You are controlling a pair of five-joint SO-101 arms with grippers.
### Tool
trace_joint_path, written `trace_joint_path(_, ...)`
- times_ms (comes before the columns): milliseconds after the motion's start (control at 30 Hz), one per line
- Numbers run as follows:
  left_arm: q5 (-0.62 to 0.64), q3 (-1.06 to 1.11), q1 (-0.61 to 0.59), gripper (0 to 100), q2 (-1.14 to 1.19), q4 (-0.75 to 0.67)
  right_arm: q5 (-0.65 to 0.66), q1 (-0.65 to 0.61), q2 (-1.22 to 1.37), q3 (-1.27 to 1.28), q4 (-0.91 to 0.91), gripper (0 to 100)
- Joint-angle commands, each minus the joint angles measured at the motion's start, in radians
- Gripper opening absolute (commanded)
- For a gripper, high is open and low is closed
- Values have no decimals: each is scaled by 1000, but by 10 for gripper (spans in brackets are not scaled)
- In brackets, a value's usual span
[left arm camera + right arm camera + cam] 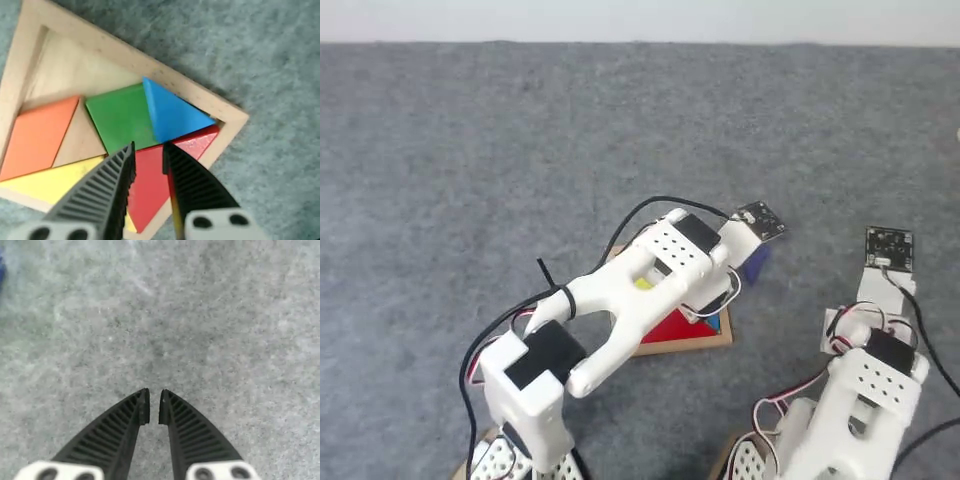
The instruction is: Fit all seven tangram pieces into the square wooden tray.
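Note:
The square wooden tray (227, 112) lies under my left gripper (148, 146) and holds an orange parallelogram (37, 135), a green square (120, 117), a blue triangle (172, 112), a red triangle (150, 190) and a yellow triangle (55, 182). The left fingers are slightly open with nothing between them, just above where blue, green and red meet. In the high view the left arm (650, 280) covers most of the tray (705, 342), and a dark blue piece (756, 263) lies on the carpet just beside it. My right gripper (154, 405) is shut and empty over bare carpet.
Bare wood shows in the tray's far corner (75, 65) and in a small triangular gap (80, 140) between orange and green. Grey carpet (520, 150) covers the table. The right arm (865, 390) stands at the lower right, apart from the tray.

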Motion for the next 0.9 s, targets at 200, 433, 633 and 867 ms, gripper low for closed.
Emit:
trace_joint_path(200, -2, -8, -2, 86, -178, -23, -11, -10, 5, -21, -42, 53)
trace_joint_path(433, -2, 16, -2, 86, -175, -77, -11, -51, 8, -20, -41, 53)
trace_joint_path(633, -5, 130, 12, 86, -175, -163, -11, -51, 8, -20, -41, 53)
trace_joint_path(867, -3, 177, 61, 86, -175, -180, -11, -53, 10, -18, -39, 53)
